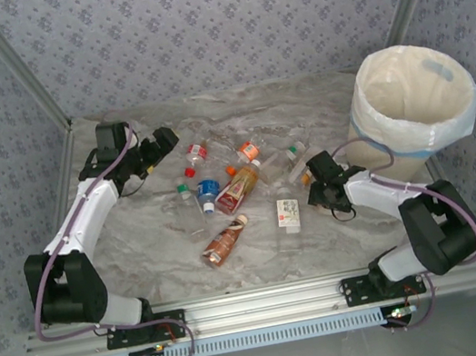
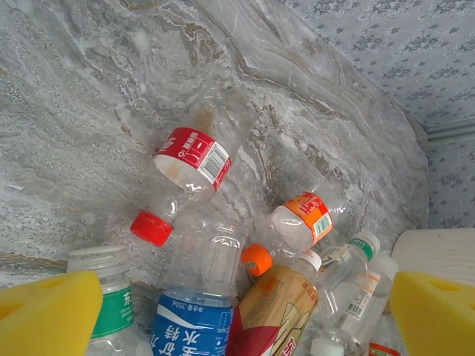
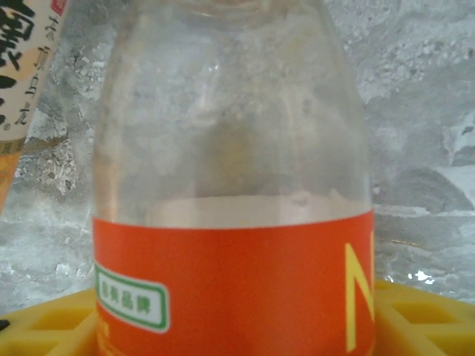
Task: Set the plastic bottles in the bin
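Several plastic bottles lie scattered mid-table: a red-label one, an orange-label one, a blue-label one, a tan one, a brown one and a white-label one. The bin, lined with a cream bag, stands at the far right. My left gripper hangs open left of the pile; its wrist view looks past its yellow pads at the red-label bottle. My right gripper sits by the bin's foot, its pads against both sides of an orange-labelled bottle.
The table is covered with a crinkled marbled sheet, with patterned walls on three sides. The bin stands just behind my right arm. A green-capped bottle and two slim clear ones lie close to the right gripper's fingers.
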`<state>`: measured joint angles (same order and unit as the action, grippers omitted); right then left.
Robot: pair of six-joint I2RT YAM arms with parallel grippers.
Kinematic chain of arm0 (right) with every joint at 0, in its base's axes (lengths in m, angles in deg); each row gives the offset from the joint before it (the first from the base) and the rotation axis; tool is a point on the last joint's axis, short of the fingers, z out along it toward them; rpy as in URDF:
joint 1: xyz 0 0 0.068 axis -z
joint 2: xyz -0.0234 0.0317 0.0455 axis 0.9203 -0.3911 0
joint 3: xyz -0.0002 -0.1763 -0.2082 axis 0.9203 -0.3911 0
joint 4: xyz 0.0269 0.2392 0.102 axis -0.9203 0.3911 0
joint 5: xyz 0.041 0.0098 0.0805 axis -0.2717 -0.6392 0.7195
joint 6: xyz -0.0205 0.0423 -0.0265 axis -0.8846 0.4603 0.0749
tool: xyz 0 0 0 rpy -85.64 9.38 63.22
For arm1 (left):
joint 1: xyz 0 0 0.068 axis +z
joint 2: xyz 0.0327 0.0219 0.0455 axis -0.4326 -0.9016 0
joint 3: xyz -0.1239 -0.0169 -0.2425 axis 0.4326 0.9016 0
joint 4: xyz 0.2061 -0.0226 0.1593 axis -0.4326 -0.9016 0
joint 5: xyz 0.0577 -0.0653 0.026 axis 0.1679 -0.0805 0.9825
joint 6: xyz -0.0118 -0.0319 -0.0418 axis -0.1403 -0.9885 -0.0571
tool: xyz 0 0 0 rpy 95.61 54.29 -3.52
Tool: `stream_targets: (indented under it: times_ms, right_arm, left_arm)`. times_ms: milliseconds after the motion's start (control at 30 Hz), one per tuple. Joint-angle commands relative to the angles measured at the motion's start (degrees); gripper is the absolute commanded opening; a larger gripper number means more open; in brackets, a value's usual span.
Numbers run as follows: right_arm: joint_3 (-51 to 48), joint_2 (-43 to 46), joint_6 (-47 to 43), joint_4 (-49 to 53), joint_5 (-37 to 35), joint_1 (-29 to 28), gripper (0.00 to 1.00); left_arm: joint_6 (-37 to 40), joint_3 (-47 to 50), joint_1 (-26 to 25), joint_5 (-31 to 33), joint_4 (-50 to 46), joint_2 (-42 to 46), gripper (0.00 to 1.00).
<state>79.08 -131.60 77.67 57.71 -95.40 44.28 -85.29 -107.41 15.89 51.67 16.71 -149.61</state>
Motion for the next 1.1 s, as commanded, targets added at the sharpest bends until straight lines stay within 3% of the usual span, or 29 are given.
stream_targets:
  times_ms: [0, 233, 567, 1067]
  right_arm:
    - [1.3, 3.5, -2.5, 3.3, -4.2, -2.0, 0.64]
    - [3.3, 11.1, -2.6, 8.1, -10.2, -7.8, 0.6]
    - [9.9, 21.7, -14.5, 1.6, -9.1, -12.3, 0.56]
    - [34.3, 14.4, -29.8, -1.6, -5.3, -10.0, 0.57]
  left_arm:
    - [1.1, 1.0, 0.1, 0.9, -1.0, 2.0, 0.99]
    - [0.4, 2.4, 0.1, 3.2, -0.7, 4.3, 0.99]
    - [-1.0, 5.0, 0.1, 5.6, 0.2, 6.5, 0.99]
    - [-2.7, 6.7, 0.5, 5.6, 1.0, 9.2, 0.99]
